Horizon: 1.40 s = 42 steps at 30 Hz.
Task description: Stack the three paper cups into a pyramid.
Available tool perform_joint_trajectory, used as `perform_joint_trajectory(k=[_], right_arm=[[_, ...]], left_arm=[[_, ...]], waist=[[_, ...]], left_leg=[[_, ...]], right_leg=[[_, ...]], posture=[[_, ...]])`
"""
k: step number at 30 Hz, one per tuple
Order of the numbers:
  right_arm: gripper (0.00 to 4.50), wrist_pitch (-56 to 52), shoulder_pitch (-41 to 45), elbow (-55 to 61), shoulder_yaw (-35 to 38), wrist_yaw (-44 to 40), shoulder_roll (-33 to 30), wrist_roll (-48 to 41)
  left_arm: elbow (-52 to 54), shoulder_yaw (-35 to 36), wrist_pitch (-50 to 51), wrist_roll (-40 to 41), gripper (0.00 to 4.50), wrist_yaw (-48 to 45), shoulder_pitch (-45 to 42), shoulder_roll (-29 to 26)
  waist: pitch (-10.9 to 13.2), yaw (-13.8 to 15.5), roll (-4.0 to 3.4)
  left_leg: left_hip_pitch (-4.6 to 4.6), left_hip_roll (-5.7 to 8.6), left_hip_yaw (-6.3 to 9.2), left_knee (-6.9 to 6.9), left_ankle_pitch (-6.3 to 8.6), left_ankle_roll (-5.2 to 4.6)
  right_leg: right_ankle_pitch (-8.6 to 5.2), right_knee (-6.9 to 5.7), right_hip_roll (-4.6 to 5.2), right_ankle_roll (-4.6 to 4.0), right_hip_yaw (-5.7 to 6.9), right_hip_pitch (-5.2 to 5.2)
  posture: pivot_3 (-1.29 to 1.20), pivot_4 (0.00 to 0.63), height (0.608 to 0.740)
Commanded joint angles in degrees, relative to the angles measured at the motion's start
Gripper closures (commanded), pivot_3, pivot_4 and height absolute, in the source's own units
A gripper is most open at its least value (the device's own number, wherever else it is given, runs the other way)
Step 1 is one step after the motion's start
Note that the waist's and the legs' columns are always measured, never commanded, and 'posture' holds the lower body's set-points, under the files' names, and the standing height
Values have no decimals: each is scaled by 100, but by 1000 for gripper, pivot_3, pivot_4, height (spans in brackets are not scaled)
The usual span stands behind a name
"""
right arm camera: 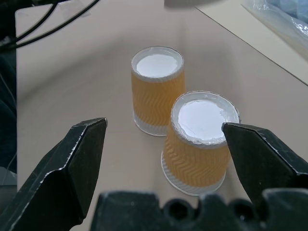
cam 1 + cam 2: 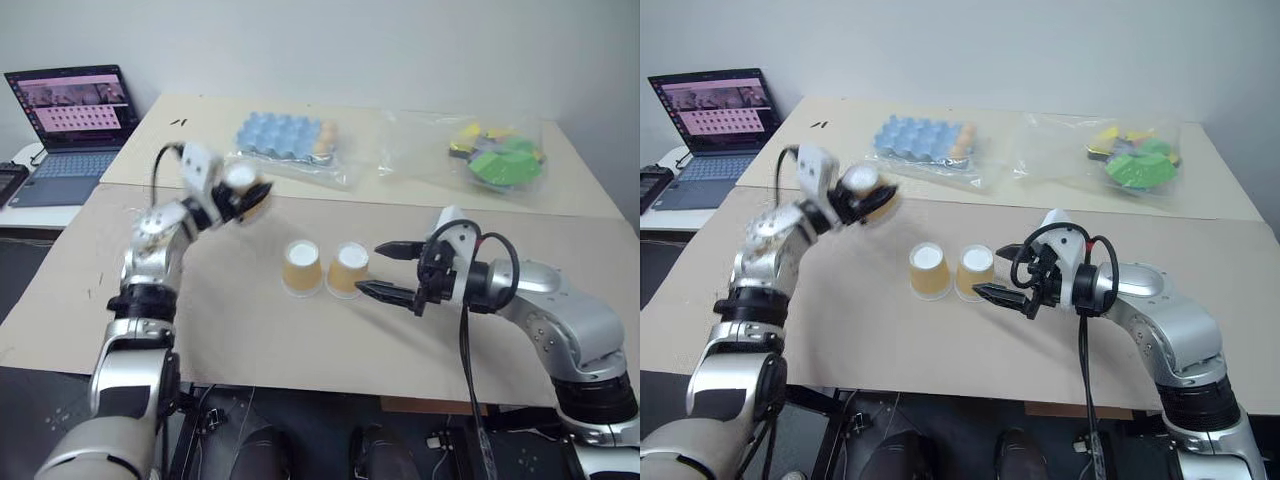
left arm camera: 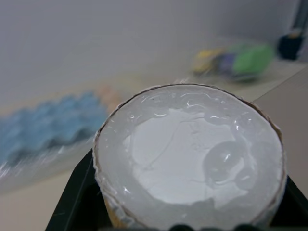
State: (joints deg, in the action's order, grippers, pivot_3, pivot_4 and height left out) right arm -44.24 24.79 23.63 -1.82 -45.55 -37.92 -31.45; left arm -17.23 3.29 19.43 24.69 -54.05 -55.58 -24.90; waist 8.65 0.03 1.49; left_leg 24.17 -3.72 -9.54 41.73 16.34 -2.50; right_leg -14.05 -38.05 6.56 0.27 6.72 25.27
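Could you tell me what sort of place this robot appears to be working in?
Probably a lab or office test room: plain tables covered in tan paper against a bare white wall, an open laptop on a side desk, and practice props such as a blue egg tray and bagged toys.

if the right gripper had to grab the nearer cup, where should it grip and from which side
Probably across the ribbed wall of the nearer cup, about mid-height, coming in level from the right gripper's own side. It stands upside down, wide rim on the table, tapering upward, so a grip too high may slip off. The other cup stands close beside it, so the open fingers need care.
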Motion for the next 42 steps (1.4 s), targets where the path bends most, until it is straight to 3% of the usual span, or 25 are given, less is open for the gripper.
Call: perform_joint_trajectory(k=[1, 6, 13, 38, 39, 40, 42], right_arm=[[0, 207, 24, 79, 60, 88, 24, 110], [0, 215, -80, 137, 119, 187, 66, 136], [0, 217, -171, 209, 185, 309, 81, 131], [0, 31, -629, 677, 531, 717, 52, -55], [0, 34, -648, 687, 540, 727, 54, -62], [0, 33, -655, 696, 536, 742, 62, -64], [0, 35, -660, 699, 524, 760, 73, -61]], left_arm=[[1045, -220, 1094, 681, 2007, -634, -25, -234], [1223, -566, 1529, 733, 2007, -1147, 62, -480], [783, -840, 1137, 288, 2007, -1466, 109, -560], [-595, -1245, 313, -547, 2007, -1844, -244, 158], [-606, -1234, 302, -548, 1168, -1851, -262, 174], [-613, -1221, 294, -551, 1083, -1865, -270, 178], [-567, -1188, 322, -544, 371, -1862, -291, 181]], waist=[[-8, -20, -15], [-10, -97, -20], [-10, -63, -20], [-10, 14, -19], [-10, 14, -19], [-10, 14, -19], [-10, 14, -19]], left_leg=[[-6, 3, 5, -1, 0, 0], [-47, 3, 3, -7, -8, 14], [-48, -2, 6, 6, -13, 14], [-37, 8, 4, 6, -7, 3], [-37, 8, 4, 6, -7, 3], [-37, 8, 4, 6, -7, 3], [-37, 8, 4, 6, -6, 2]], right_leg=[[-2, 1, 0, 3, -1, -7], [-7, -6, -8, 9, -22, -17], [1, -17, -8, -4, -33, -17], [0, -4, -7, -3, -31, -12], [0, -4, -7, -3, -31, -12], [0, -4, -7, -3, -31, -12], [0, -3, -7, -3, -31, -12]], posture=[[0, 150, 706], [0, 150, 706], [0, 150, 706], [0, 150, 706], [0, 150, 706], [0, 150, 706], [0, 150, 706]])
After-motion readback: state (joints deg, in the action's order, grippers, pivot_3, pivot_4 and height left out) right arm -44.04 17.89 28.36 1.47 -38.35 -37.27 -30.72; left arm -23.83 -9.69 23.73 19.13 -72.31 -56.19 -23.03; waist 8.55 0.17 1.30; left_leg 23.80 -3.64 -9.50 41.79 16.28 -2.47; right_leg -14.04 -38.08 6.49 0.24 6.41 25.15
